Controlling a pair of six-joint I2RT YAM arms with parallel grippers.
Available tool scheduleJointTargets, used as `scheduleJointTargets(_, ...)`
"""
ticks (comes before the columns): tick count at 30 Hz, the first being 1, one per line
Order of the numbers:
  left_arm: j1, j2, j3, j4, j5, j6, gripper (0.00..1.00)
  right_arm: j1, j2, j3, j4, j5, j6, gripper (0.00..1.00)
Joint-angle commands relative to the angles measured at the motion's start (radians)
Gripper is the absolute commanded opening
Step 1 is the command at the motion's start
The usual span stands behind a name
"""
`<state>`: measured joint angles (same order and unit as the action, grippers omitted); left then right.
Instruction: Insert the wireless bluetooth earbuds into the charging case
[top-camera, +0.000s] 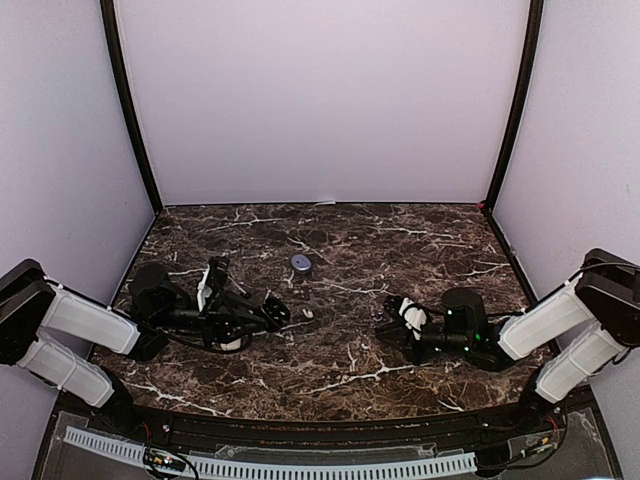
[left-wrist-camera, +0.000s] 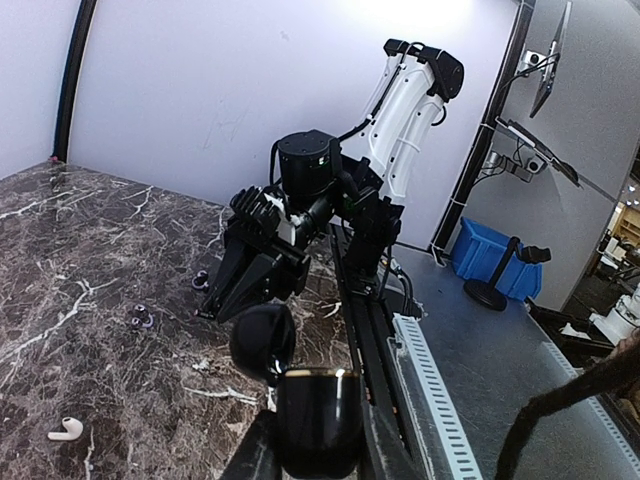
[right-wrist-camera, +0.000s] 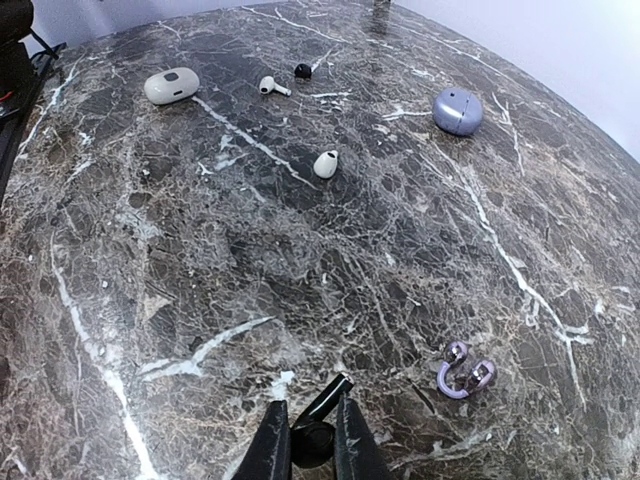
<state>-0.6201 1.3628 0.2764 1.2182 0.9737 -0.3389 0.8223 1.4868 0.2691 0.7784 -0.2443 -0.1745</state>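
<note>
Left hand is clamped on the black charging case at 9 o'clock on the desk, lid flipped open, probably to steady it. Right hand, at 3 o'clock, pinches a black earbud, guessing that's next in.

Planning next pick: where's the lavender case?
Top view: the lavender case sits on the table, centre and toward the back. Right wrist view: upper right, beyond the stemless white earbud, apart from it.
</note>
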Motion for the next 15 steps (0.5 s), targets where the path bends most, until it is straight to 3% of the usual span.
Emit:
scheduleJointTargets(1, -0.005, 0.010, 0.028, -0.006, 0.026, 0.029, 0.24, 0.006, -0.038, 0.002, 0.000, -0.033, -0.018, 0.07)
scheduleJointTargets(15, -0.023, 0.008, 0.040, -0.065, 0.019, 0.071, 0.23, 0.006, -0.057, 0.008, -0.041, -0.079, -0.026, 0.07)
